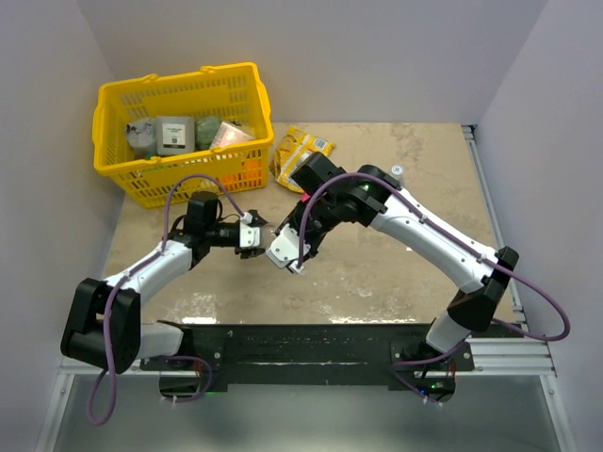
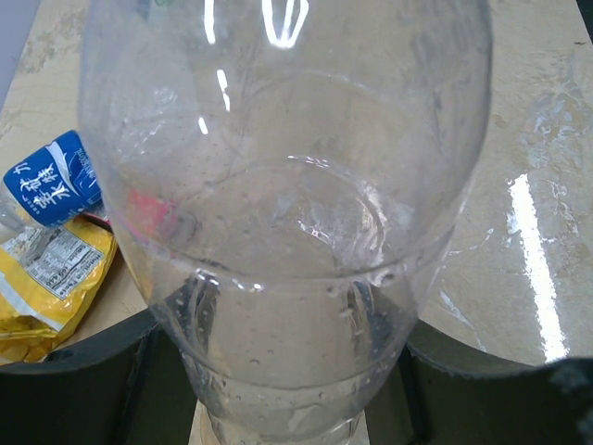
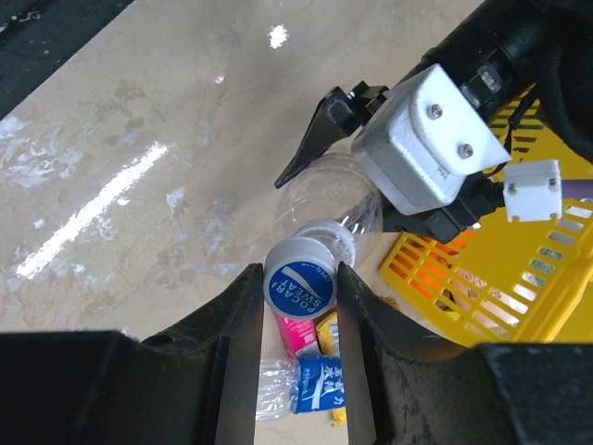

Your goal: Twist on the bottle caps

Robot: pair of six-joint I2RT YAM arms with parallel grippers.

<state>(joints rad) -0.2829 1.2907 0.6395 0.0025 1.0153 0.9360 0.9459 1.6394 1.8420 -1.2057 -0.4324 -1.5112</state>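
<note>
Top view: your two arms meet over the middle of the table [image 1: 396, 264], the left gripper [image 1: 262, 233] and right gripper [image 1: 275, 247] almost touching. A yellow basket [image 1: 226, 71] stands at the far left corner. A yellow packet [image 1: 300, 151] lies just beside it. A clear bottle with a whitish cap [image 1: 397, 170] stands alone on the table beyond your right arm, well apart from both grippers. In the right wrist view, your right gripper is clenched on a blue cap [image 3: 299, 285]. One finger presses each side of the rim, and the cap's printed top faces the camera. The cap sits at the mouth of a clear bottle [image 3: 324, 190], but you cannot tell whether its threads have caught. Your left gripper grasps that bottle around its body, with a black finger on either side. Below the cap, on the table, you can see a pink packet [image 3: 298, 336] and a bottle with a blue label [image 3: 320, 385]. In the left wrist view the held bottle fills nearly the whole frame, with the dark fingers at the bottom edge on either side of it. To its left, the blue-labelled bottle lies on the table against the yellow packet.
</note>
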